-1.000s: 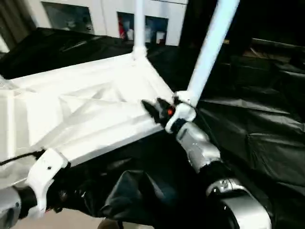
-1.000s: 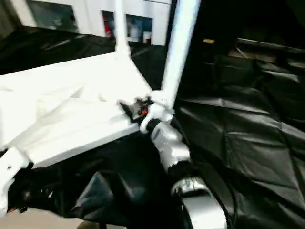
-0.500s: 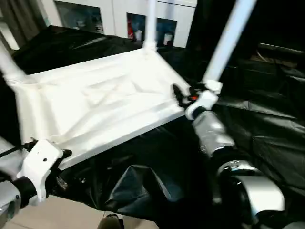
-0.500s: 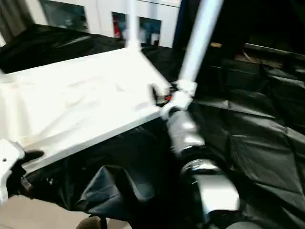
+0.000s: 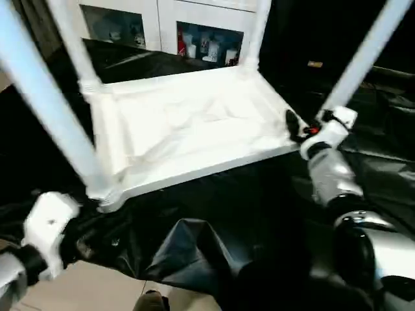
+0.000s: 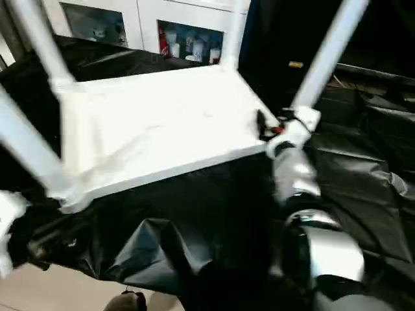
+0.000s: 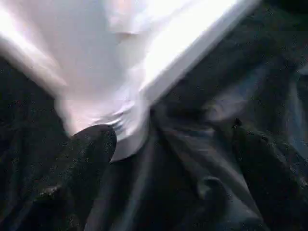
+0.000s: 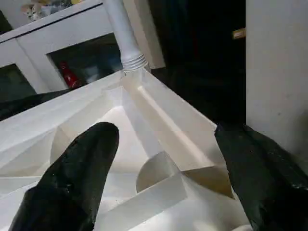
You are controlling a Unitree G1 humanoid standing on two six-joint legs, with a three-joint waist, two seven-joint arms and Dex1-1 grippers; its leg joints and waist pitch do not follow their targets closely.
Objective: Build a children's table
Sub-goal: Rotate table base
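Note:
The children's table (image 5: 194, 123) lies upside down on the black-draped work table, its white legs pointing up. Those legs rise at the near left (image 5: 45, 97), far left (image 5: 71, 39), far right (image 5: 259, 26) and near right (image 5: 366, 52). My right gripper (image 5: 292, 123) is at the near-right corner beside that leg's base. It is open, and its fingers (image 8: 82, 173) stand wide apart over the ribbed underside. My left gripper (image 7: 168, 163) is open just short of the near-left corner lobe (image 7: 115, 120), which lies close to one finger (image 7: 82, 163).
A white glass-door cabinet (image 5: 194, 26) stands behind the work table. Crumpled black cloth (image 5: 395, 175) covers the table to the right and hangs in folds (image 5: 188, 253) over its front edge. Pale floor (image 5: 97, 291) shows below.
The view has swung left, bringing the two left legs into the picture. My left gripper now sits slightly back from the near-left corner. My right gripper has stayed at the near-right corner.

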